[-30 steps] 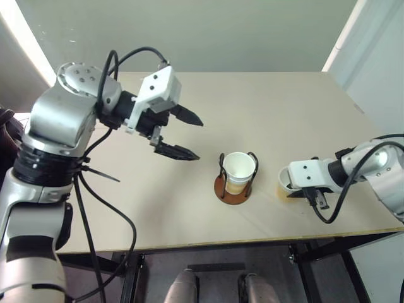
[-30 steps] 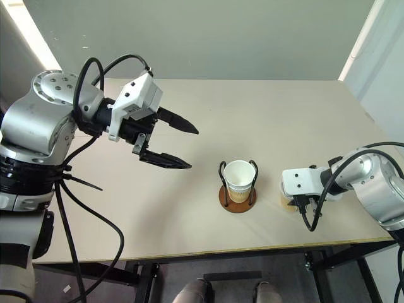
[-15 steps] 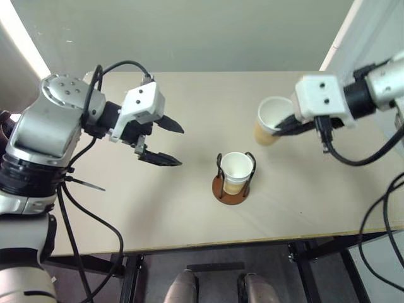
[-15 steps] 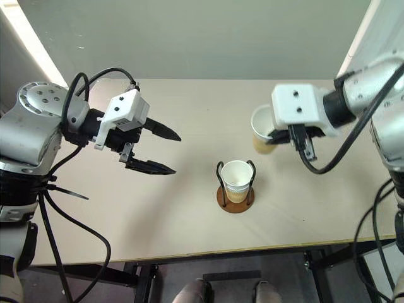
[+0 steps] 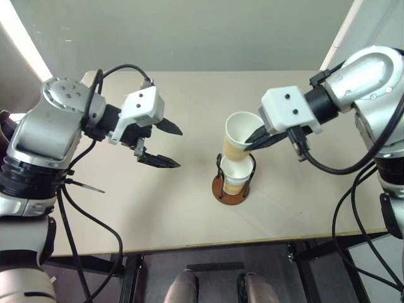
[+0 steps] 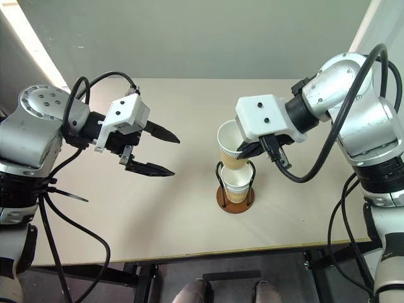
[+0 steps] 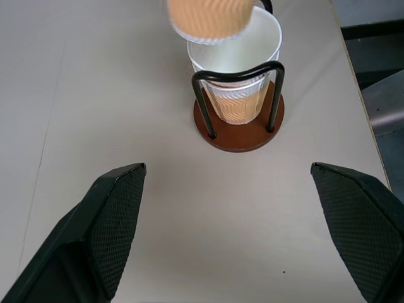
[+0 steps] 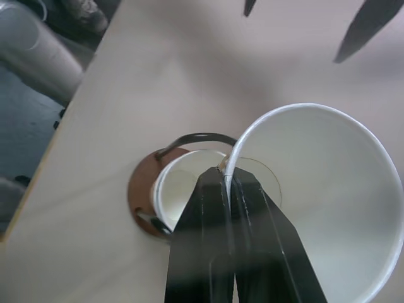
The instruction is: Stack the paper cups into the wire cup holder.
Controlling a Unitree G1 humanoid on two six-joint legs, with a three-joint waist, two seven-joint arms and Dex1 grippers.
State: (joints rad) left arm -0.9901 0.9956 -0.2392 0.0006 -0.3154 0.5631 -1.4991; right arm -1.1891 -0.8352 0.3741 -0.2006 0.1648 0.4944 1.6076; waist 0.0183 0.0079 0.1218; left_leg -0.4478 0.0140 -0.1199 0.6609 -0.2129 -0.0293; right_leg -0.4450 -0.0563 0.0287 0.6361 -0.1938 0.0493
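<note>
- At least three paper cups show: at least two sit nested in the holder, another hangs in the air just above it.
- The holder (image 5: 231,187) is a round reddish-brown wooden disc with black wire hoops rising from it, standing near the middle of the pale counter (image 5: 158,208), towards the front edge.
- The seated cups stand upright between the hoops, tan outside and white inside, the top rim level with the hoop tops.
- The raised cup (image 5: 238,137) is tilted, its mouth turned up and towards the robot's left, and its tan bottom hangs over the top seated cup's mouth; whether the two touch cannot be told.
- The right hand (image 5: 260,136) has its two black fingers pressed together on the raised cup's wall at the rim, one finger inside and one outside, as the right wrist view shows.
- The left hand (image 5: 165,145) hangs above the counter well to the left of the holder, fingers spread wide, gripping nothing and pointing towards the cups.
</note>
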